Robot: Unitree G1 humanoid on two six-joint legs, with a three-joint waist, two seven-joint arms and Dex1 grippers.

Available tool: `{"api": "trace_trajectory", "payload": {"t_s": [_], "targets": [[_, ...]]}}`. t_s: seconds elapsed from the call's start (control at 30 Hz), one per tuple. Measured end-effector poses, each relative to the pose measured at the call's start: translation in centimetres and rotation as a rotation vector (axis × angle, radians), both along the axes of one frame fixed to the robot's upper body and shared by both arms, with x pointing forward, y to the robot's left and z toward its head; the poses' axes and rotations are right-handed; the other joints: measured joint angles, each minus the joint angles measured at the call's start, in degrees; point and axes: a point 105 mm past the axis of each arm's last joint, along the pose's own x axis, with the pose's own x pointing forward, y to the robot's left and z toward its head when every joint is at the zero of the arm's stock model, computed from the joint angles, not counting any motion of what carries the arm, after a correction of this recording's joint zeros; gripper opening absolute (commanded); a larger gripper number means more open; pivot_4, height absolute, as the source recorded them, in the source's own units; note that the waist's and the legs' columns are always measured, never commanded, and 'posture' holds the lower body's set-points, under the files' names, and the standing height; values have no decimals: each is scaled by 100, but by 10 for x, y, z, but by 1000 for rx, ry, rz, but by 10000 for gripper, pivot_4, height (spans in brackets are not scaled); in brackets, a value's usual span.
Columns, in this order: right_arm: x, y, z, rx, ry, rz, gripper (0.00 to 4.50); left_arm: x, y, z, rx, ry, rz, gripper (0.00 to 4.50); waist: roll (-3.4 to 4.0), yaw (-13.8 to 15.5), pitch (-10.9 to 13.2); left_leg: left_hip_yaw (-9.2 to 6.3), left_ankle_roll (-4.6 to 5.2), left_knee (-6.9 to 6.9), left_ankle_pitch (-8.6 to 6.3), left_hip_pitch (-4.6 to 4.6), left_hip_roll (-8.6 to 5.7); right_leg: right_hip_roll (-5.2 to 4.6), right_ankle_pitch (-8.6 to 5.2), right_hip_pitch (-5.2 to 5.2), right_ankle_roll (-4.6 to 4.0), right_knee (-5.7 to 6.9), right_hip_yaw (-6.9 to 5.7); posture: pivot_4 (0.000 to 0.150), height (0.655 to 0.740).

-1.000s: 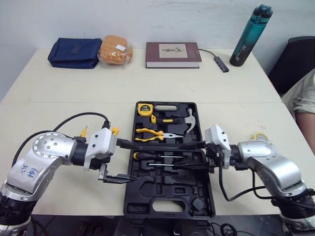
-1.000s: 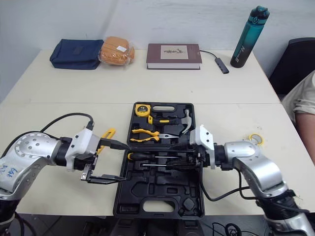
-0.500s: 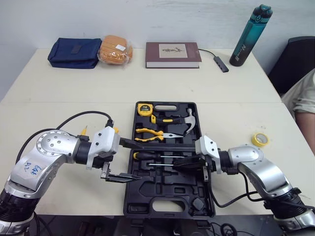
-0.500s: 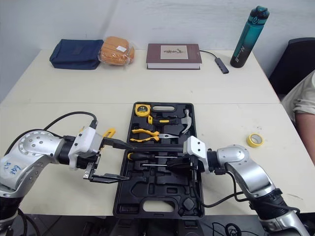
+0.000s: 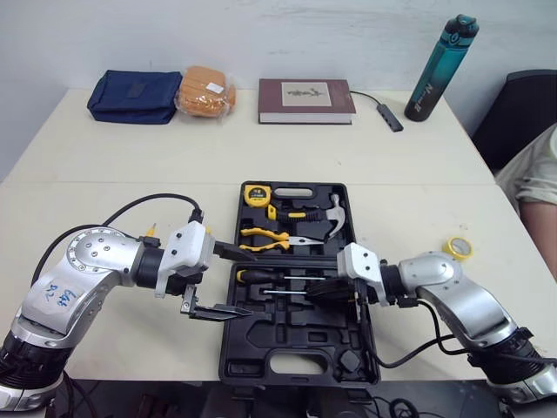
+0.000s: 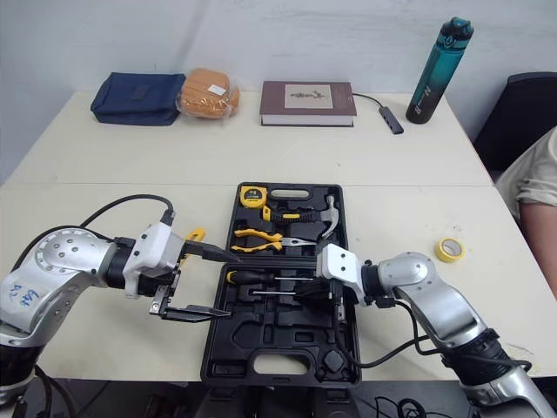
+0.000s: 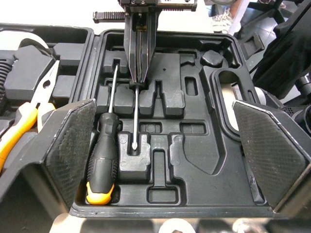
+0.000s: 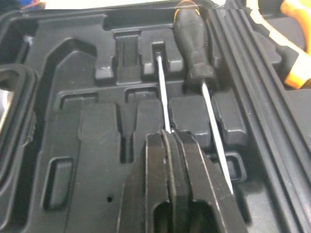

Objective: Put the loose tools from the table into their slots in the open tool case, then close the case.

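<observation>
Steel-shafted, your loose screwdriver (image 7: 134, 116) is lying along its slot in the tool case (image 5: 300, 348), close by your shut right gripper (image 8: 167, 136) and beside the seated black-handled screwdriver (image 7: 104, 155), while your left gripper (image 5: 248, 280) is gaping wide just beyond its tip.

This looks like an office or meeting room: pale tables (image 5: 130, 165) pushed together against a plain white wall (image 5: 261, 35), a book (image 5: 305, 99), water bottle (image 5: 439, 65), cabled adapter (image 5: 390, 116) and navy pouch (image 5: 133, 96) along the far edge, and a black chair (image 5: 513, 113) at right.
</observation>
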Motion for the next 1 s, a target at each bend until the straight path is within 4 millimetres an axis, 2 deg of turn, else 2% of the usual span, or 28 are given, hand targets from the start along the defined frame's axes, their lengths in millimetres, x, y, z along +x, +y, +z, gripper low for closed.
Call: {"api": "trace_trajectory", "payload": {"t_s": [0.37, 0.47, 0.53, 0.57, 0.6, 0.63, 0.67, 0.7, 0.73, 0.77, 0.9, 1.0], "targets": [[-3, -3, 4, 68, -14, -72, 506, 3, 1, -4, -31, 12, 47, 45000, -14, 7, -23, -15, 4, -3, -4, -12, -2, -8, -1, -1, -3, -6, -15, 1500, 7400], [-6, -17, 12, 125, 24, -156, 9014, 6, 13, -7, -93, 66, 170, 45000, -1, 7, -10, -18, 5, -3, -4, -29, -2, -10, -1, -13, -3, -5, -17, 1500, 7400], [-8, -37, 31, 169, 16, -237, 19115, 5, 29, -9, -146, 118, 287, 45000, 13, 3, -1, -19, 11, -7, -7, -27, -2, -10, -2, -10, -2, -8, -19, 1500, 7400], [-7, -46, 38, 180, 9, -268, 22864, 6, 35, -10, -160, 125, 331, 45000, 15, 7, 2, -23, 17, -7, -11, -26, -2, -10, -2, -8, -3, -12, -21, 1500, 7400], [-6, -59, 49, 202, -7, -324, 23666, 7, 44, -11, -188, 128, 408, 45000, 13, 9, 4, -30, 26, -7, -16, -24, -2, -10, -2, -5, -3, -13, -27, 1500, 7400], [-7, -70, 57, 228, -10, -376, 27970, 7, 55, -11, -230, 128, 489, 45000, 24, 6, 8, -30, 30, -8, -20, -23, -3, -13, -2, -4, -3, -11, -27, 1500, 7400], [-5, -94, 65, 238, -22, -485, 33770, 5, 77, -17, -248, 132, 618, 45000, 30, -5, 11, -30, 31, -11, -23, -22, -3, -13, -2, -3, -4, -16, -27, 1500, 7400], [-3, -108, 68, 230, -33, -546, 37064, 5, 89, -22, -246, 145, 681, 45000, 31, -3, 12, -29, 31, -12, -23, -22, -3, -12, -2, -3, -4, -18, -27, 1500, 7400], [-2, -124, 72, 226, -47, -613, 42376, 4, 103, -27, -240, 155, 751, 45000, 30, 4, 13, -29, 31, -11, -23, -22, -3, -12, -3, -4, -5, -18, -29, 1500, 7400], [-4, -142, 77, 215, -69, -681, 43843, 1, 121, -33, -226, 155, 833, 45000, 29, 12, 13, -30, 31, -13, -23, -21, -3, -12, -4, -4, -7, -19, -31, 1500, 7400], [-16, -198, 74, 154, -73, -873, 43843, -13, 186, -38, -202, 113, 1101, 45000, 27, 16, 13, -30, 38, -14, -31, -20, -3, -15, -5, 2, -10, -31, -31, 1500, 7400], [-25, -230, 72, 128, -77, -973, 43843, -27, 215, -41, -167, 93, 1207, 45000, 29, 9, 13, -28, 39, -17, -38, -20, -6, -23, -7, 2, -12, -39, -31, 1500, 7400]]}}
